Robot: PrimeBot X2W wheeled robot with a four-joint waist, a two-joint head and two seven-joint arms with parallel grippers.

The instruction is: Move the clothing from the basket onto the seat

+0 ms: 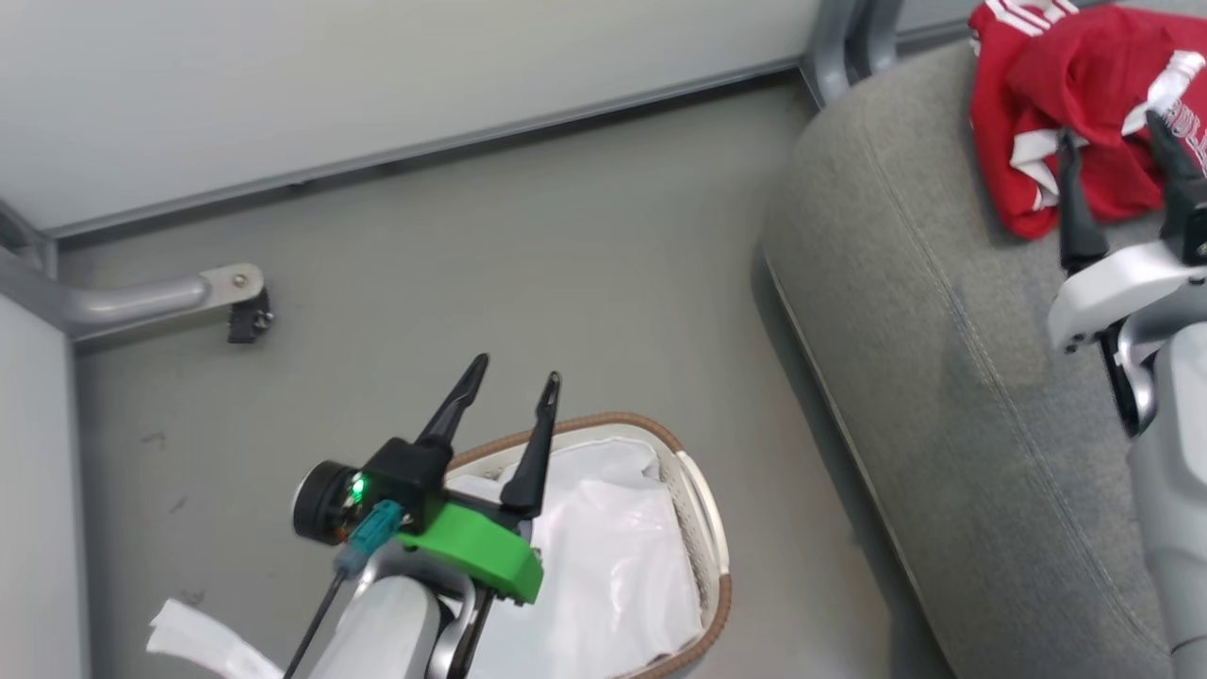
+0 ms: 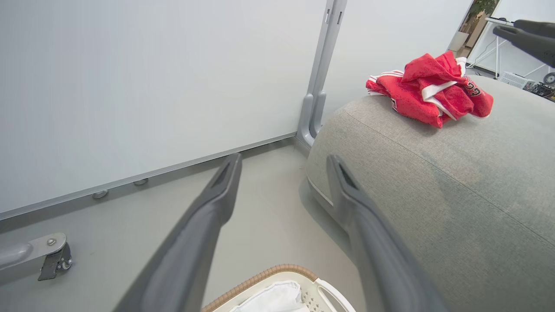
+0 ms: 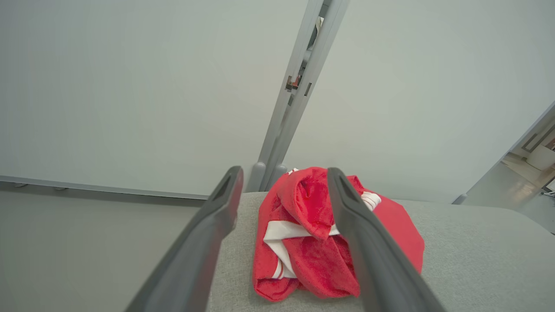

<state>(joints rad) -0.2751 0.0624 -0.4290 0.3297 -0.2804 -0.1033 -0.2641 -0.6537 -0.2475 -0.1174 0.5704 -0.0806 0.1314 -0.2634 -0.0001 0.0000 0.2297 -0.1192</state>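
Clothing (image 1: 1084, 94) on seat (image 1: 943, 330), right hand (image 1: 1108, 127) (spread) nearby

I'm seeing the clothing (image 1: 1084, 94) showing bright red, with white stripes and white trim running through the folds and a bit of black lettering at one edge. The seat (image 1: 943, 330) is reading as grey woven fabric with a paler stitched seam. The basket (image 1: 702, 528) is showing white slotted plastic under a brown woven rim, and its liner (image 1: 613, 547) is glaring crinkled white. My left claw (image 1: 519, 368) is showing black, with a bright green mount, a teal plug and a green light glowing. My right claw (image 1: 1109, 127) is showing black over a white wrist. The floor (image 1: 471, 236) is looking flat grey
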